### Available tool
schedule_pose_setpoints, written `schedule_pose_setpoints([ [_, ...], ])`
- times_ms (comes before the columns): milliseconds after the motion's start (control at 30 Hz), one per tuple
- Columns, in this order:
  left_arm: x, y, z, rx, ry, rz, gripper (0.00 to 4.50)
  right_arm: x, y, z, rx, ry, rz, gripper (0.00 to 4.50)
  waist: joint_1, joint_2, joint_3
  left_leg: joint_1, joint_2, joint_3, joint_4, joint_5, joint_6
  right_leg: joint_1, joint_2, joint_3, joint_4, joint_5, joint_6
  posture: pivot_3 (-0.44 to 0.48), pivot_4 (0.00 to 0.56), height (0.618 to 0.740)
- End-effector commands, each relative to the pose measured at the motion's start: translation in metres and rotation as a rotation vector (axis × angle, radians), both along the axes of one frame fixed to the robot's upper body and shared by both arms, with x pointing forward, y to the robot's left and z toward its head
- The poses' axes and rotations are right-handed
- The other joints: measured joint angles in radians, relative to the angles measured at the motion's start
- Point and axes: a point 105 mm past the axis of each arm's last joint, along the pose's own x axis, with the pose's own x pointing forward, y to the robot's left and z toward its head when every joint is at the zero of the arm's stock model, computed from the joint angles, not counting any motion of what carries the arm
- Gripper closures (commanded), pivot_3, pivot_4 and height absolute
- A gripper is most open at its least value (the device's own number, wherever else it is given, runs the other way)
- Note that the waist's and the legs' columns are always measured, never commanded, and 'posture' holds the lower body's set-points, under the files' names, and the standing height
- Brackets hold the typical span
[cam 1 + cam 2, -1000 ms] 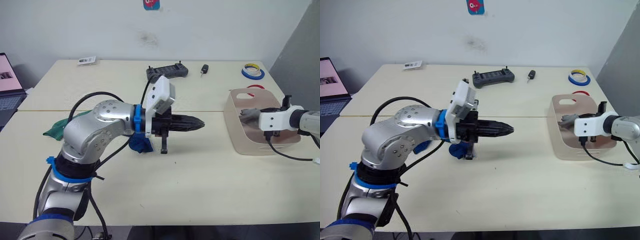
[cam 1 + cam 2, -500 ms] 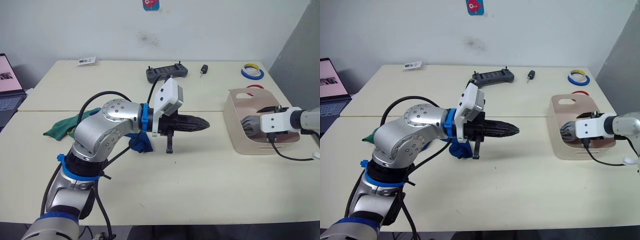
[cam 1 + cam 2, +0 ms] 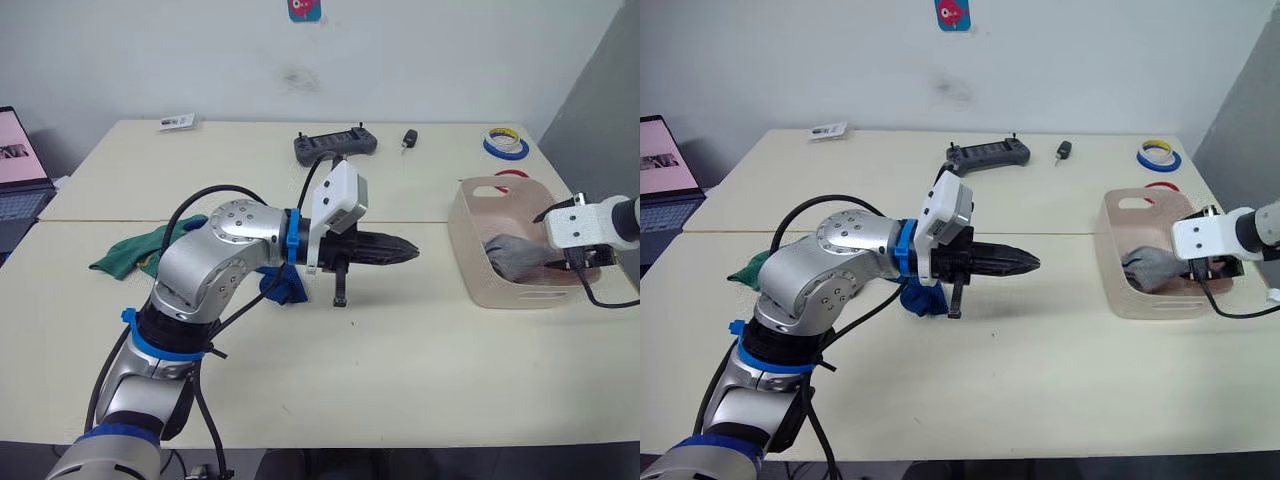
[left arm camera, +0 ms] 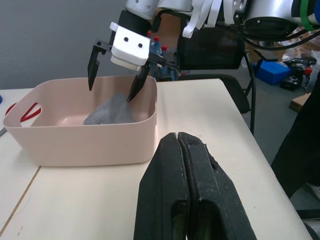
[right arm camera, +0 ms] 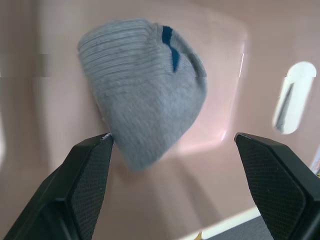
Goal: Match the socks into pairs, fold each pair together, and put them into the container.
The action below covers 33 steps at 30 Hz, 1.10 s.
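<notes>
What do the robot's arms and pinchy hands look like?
The left arm is chunky shiny silver metal with bright blue rings and looping black cables. A white boxy block sits by its wrist. The left gripper has two bumpy black fingers. The right gripper has a white block and thin pointed black fingers.

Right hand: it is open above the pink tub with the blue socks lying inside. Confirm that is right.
Not quite. The right hand is open above the pink tub, but what lies inside is the folded light grey socks with blue trim, as the right wrist view shows. The blue socks are on the table.
</notes>
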Motion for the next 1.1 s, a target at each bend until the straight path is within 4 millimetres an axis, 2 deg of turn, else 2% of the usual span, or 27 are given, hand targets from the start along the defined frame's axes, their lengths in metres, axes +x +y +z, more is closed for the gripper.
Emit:
schedule_pose_setpoints([
  [33,-0.001,0.001,0.006,-0.016,-0.028,-0.01,4.5,-0.003,-0.004,0.031,0.011,-0.077,-0.015,0.33,0.0,0.0,0.0,0.0,0.0,0.0,0.0,0.0,0.0,0.0,0.0,0.0,0.0,0.0,0.0,0.0,0.15,0.74],
  [300,0.003,0.009,0.007,-0.033,-0.01,-0.008,4.5,-0.011,0.003,0.063,0.118,-0.215,-0.011,0.33,0.003,0.0,0.0,0.0,0.0,0.0,0.0,0.0,0.0,0.0,0.0,0.0,0.0,0.0,0.0,0.0,0.15,0.74],
  [400,0.014,0.024,0.001,-0.015,-0.019,0.061,4.5,-0.02,0.028,0.077,0.289,-0.3,0.032,0.33,0.001,0.0,0.0,-0.001,0.0,-0.002,0.0,0.0,0.0,0.0,-0.001,-0.001,0.0,0.0,0.0,0.0,0.15,0.74],
  [500,0.025,0.055,-0.013,0.043,-0.081,0.147,3.92,-0.039,0.072,0.078,0.544,-0.308,0.099,0.31,-0.003,0.001,0.0,0.0,0.001,-0.004,0.0,0.0,0.0,0.0,-0.001,0.0,0.002,0.0,0.0,0.0,0.15,0.74],
  [600,0.033,0.081,-0.017,0.011,-0.049,0.254,3.04,-0.058,0.111,0.063,0.746,-0.267,0.139,0.31,0.0,0.001,0.0,0.001,0.002,-0.008,0.0,0.0,0.0,0.0,0.001,-0.001,0.003,0.0,0.0,0.0,0.15,0.74],
  [667,0.032,0.096,-0.022,-0.009,-0.034,0.312,2.43,-0.066,0.132,0.052,0.846,-0.247,0.154,0.0,0.005,0.001,0.0,-0.001,0.002,-0.01,0.001,0.0,0.0,0.0,0.0,-0.003,0.003,0.0,0.0,0.0,0.15,0.74],
  [733,0.029,0.115,-0.029,-0.018,-0.014,0.38,1.75,-0.071,0.153,0.042,0.931,-0.228,0.167,0.0,0.005,0.001,0.0,-0.002,0.0,-0.01,0.001,0.0,0.0,0.0,-0.001,-0.003,0.002,0.0,0.0,0.0,0.15,0.74],
  [900,0.021,0.166,-0.055,0.001,0.03,0.581,0.19,-0.082,0.184,0.009,1.021,-0.109,0.179,0.0,0.004,0.001,0.0,-0.001,0.0,-0.01,0.001,-0.002,0.002,0.0,-0.001,-0.003,0.001,0.0,0.0,0.0,0.15,0.74],
  [967,0.015,0.191,-0.074,0.007,0.08,0.671,0.05,-0.086,0.195,-0.007,1.016,-0.061,0.193,0.0,0.004,0.001,0.0,-0.001,0.0,-0.01,0.001,-0.002,0.003,0.0,-0.001,-0.003,0.002,0.0,0.0,0.0,0.15,0.74],
  [1033,0.011,0.202,-0.087,-0.006,0.115,0.714,0.05,-0.088,0.199,-0.019,1.005,-0.036,0.197,0.0,0.004,0.001,0.0,-0.001,0.0,-0.01,0.0,-0.003,0.005,0.0,-0.001,-0.003,0.002,0.0,0.0,0.0,0.15,0.74],
  [1100,0.008,0.198,-0.094,-0.021,0.133,0.73,0.05,-0.09,0.192,-0.027,0.994,-0.026,0.184,0.0,0.009,0.0,0.001,-0.001,0.0,-0.011,0.001,-0.003,0.005,0.0,-0.001,-0.004,0.002,0.0,0.0,0.0,0.15,0.74],
])
